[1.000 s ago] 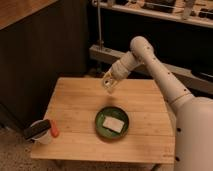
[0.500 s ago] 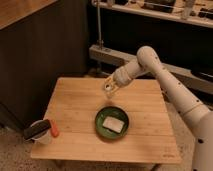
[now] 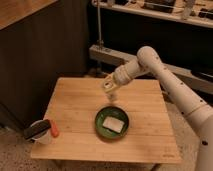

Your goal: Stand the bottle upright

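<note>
The bottle (image 3: 111, 95) is small, slim and pale. It hangs roughly upright from my gripper (image 3: 109, 90), with its base well above the wooden table (image 3: 75, 102), just behind the far rim of the green bowl (image 3: 101, 117). My gripper is shut on the bottle's upper part. The arm reaches in from the right, with its white forearm (image 3: 131, 70) slanting down to the table's middle. The bottle's base does not touch the wood.
The green bowl holds a white flat piece (image 3: 113, 124). A white cup (image 3: 40, 136) with a black thing (image 3: 36, 130) and an orange thing (image 3: 53, 129) stands at the table's front left corner. A metal shelf rack (image 3: 150, 56) runs behind the table.
My gripper has barely moved with the bottle and is still just behind the green bowl. The arm's elbow has dropped lower.
</note>
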